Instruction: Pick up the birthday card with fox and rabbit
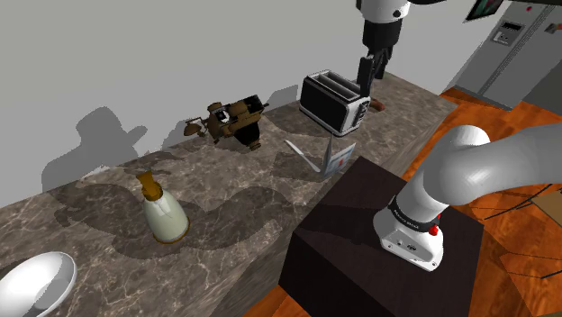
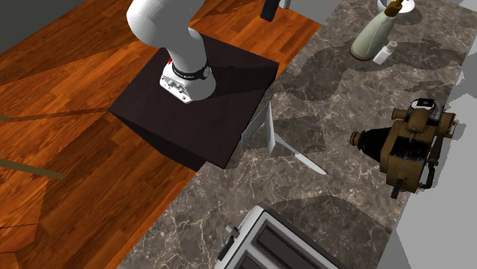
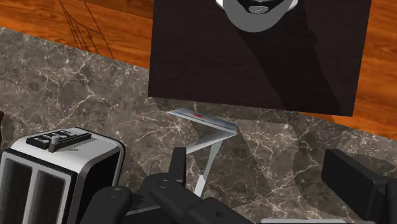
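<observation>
Gripper: your gripper (image 1: 367, 83) is hanging high above the open counter, well apart from the card (image 1: 329, 158).
Fingers: in the wrist view you are seeing them standing apart and clasping nothing, with bare counter (image 1: 108, 243) showing between them.
Card position: it is standing half open on the counter, just beside the stand (image 1: 360, 225), between the stand and the toaster.
Card leaves: in the second exterior view one leaf is rising along the stand's edge while the other is lying out over the marble. You cannot tell whether it is touching the stand.
Card face: a small red mark is showing in the wrist view, and the drawing is too small to make out.
Other items: a brown camera (image 1: 234, 122) is sitting near the wall. A bottle (image 1: 164, 212) is standing upright towards the shoulder view's left, and a bowl (image 1: 36, 284) is lying at its lower left corner.
</observation>
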